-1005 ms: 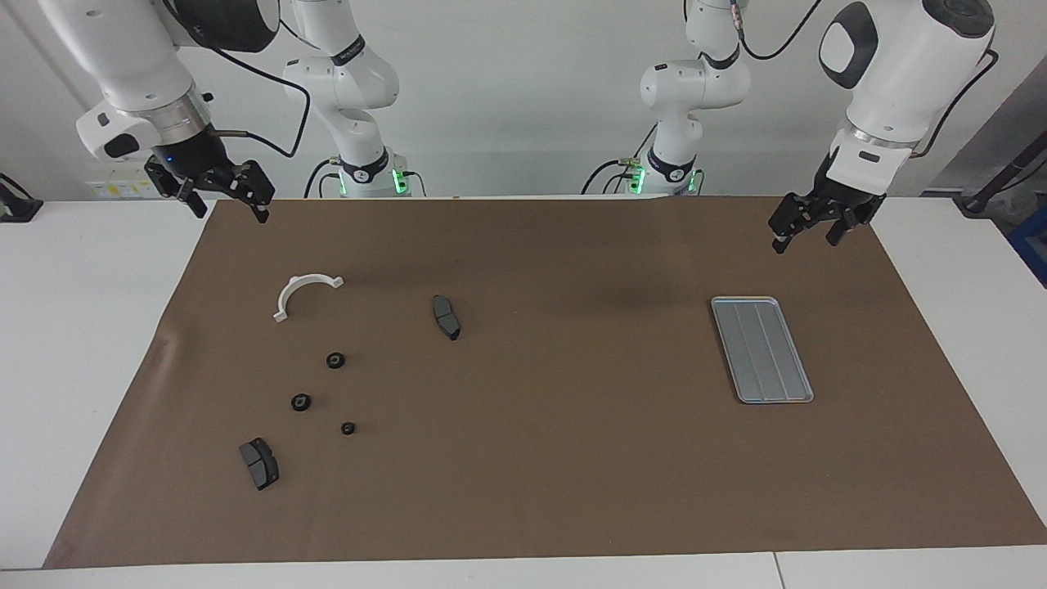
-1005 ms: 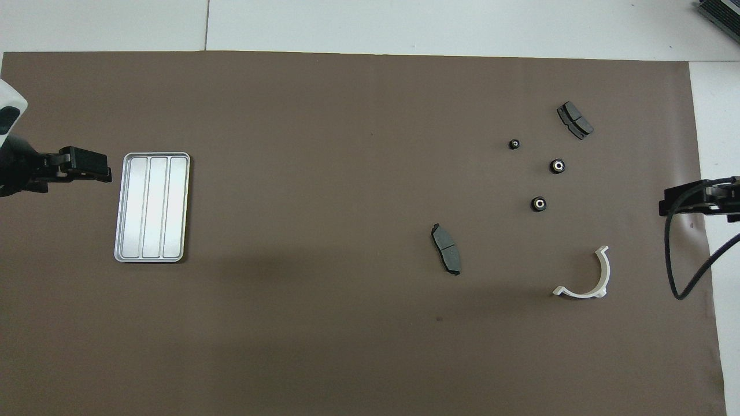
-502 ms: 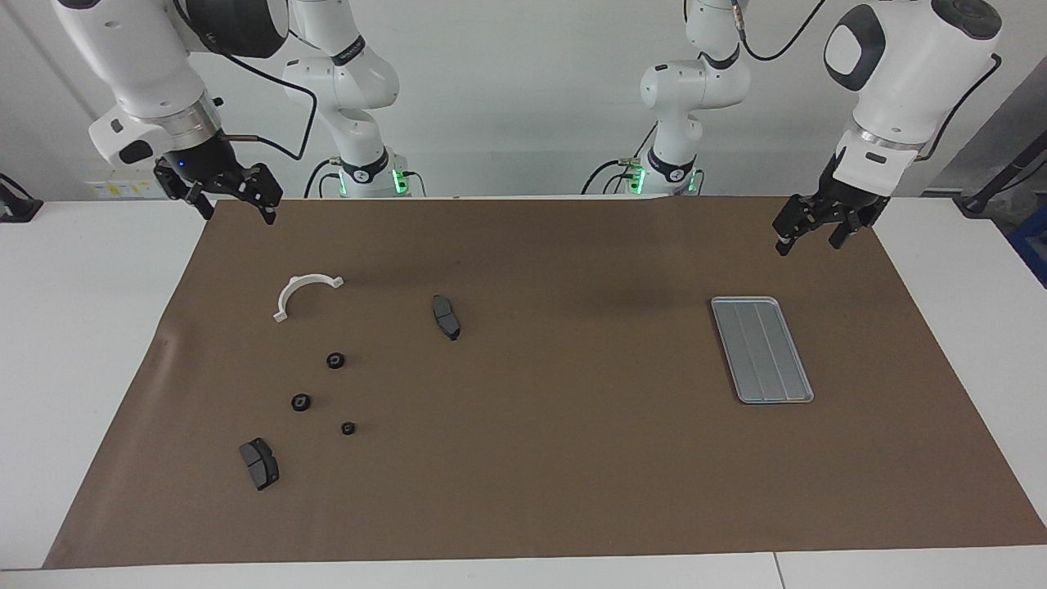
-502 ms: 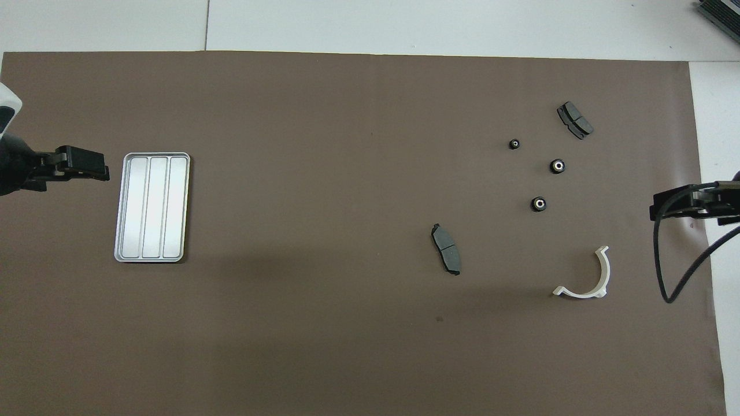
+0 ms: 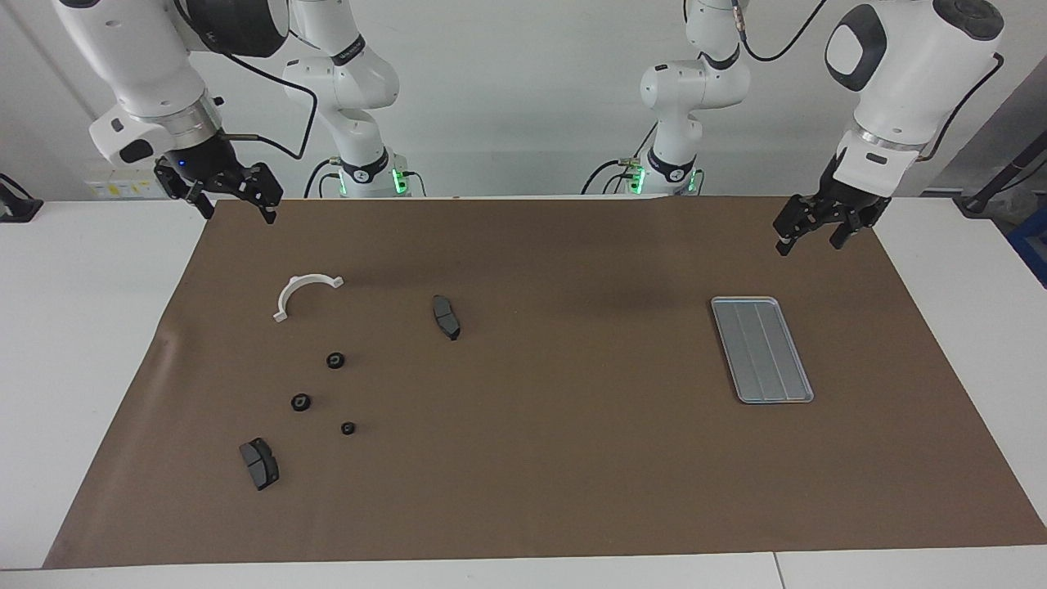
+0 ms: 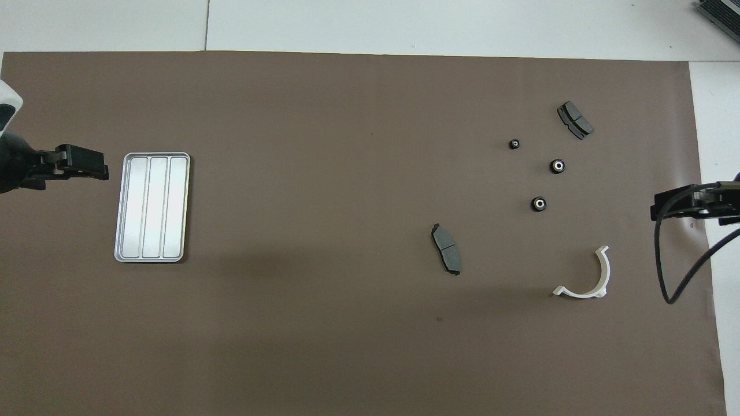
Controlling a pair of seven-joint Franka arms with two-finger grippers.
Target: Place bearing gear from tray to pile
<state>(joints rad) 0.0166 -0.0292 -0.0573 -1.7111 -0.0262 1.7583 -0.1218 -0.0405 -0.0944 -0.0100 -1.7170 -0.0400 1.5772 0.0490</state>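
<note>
The silver ridged tray lies toward the left arm's end of the table, its floor bare. The pile is three small black bearing gears lying loosely toward the right arm's end, shown in the overhead view as gears. My left gripper hangs open in the air over the mat's edge beside the tray, holding nothing. My right gripper hangs open and holds nothing over the mat's corner at the other end.
A brown mat covers the table. One dark grey brake pad lies near the middle, another brake pad farther from the robots than the gears. A white half-ring bracket lies nearer to the robots.
Over the second, the right gripper drifted a little in over the mat's corner and the left gripper shifted slightly. Nothing on the table moved.
</note>
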